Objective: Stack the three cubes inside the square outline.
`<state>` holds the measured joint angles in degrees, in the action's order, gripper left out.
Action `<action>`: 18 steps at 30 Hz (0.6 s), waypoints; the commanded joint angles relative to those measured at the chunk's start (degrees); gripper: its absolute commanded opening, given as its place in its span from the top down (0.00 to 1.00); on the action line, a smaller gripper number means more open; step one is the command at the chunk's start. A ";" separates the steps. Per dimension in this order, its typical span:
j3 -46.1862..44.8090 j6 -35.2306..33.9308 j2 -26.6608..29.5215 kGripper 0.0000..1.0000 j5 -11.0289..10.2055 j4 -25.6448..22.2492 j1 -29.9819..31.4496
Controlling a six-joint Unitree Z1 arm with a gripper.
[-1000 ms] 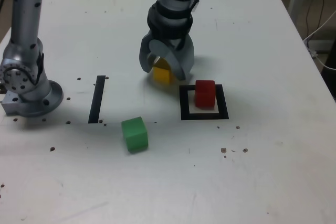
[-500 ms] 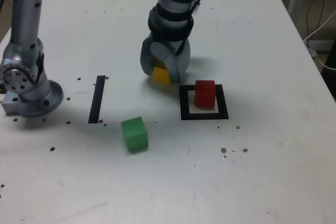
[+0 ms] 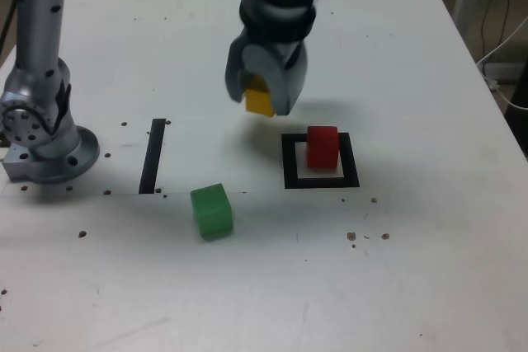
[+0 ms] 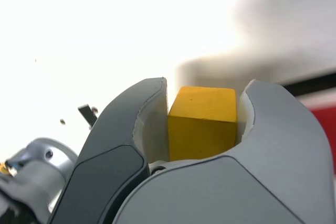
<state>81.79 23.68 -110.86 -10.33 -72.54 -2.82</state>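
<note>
Lifted off the white table [image 3: 429, 269] since a moment ago, the yellow cube [image 3: 260, 101] now hangs clamped between the gripper [image 3: 266, 96] fingers. Nearest me sits the green cube [image 3: 212, 210]; farther back, the red cube [image 3: 322, 147] stands inside the square outline [image 3: 289, 162], beside the raised gripper.

A white table [image 3: 429, 269] is carrying everything — its surface is showing small dark specks. The square outline [image 3: 321, 180] is lying flat on it, with the red cube [image 3: 322, 147] sitting inside the frame. The green cube [image 3: 211, 210] is resting on the bare tabletop toward the exterior view's left, near a straight black strip [image 3: 153, 155]. The arm's grey base [image 3: 45, 142] is standing at the exterior view's left edge.
</note>
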 commanded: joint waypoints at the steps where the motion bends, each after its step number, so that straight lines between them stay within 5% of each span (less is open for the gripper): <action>1: 3.70 -2.47 0.28 0.94 1.00 -3.05 1.05; 10: 13.91 -15.74 -1.39 0.94 4.64 -8.98 4.83; 18: 16.07 -17.44 -5.52 0.94 5.51 -8.64 5.80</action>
<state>97.81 6.50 -115.98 -4.59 -81.36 2.81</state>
